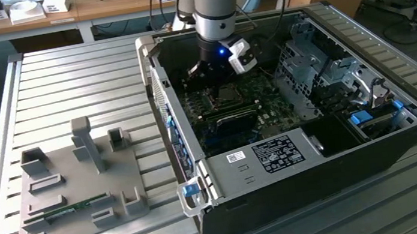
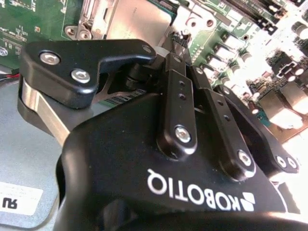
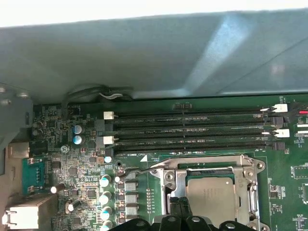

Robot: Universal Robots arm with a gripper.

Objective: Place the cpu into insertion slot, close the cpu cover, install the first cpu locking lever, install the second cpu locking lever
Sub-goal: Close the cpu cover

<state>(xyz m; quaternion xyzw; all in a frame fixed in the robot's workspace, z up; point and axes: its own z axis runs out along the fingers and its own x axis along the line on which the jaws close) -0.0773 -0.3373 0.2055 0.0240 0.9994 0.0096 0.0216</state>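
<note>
Your pincer is clenched, tips together with nothing seen between them, low over the motherboard in the open case | cpu sits in the insertion slot, just beside your pincer | cpu cover lies down over it, chip showing through its window

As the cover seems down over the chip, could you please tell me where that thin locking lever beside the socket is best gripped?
Probably at the locking lever's bent free end, which juts clear of the cpu cover towards the capacitors; come from above, straddling the thin rod.
</note>
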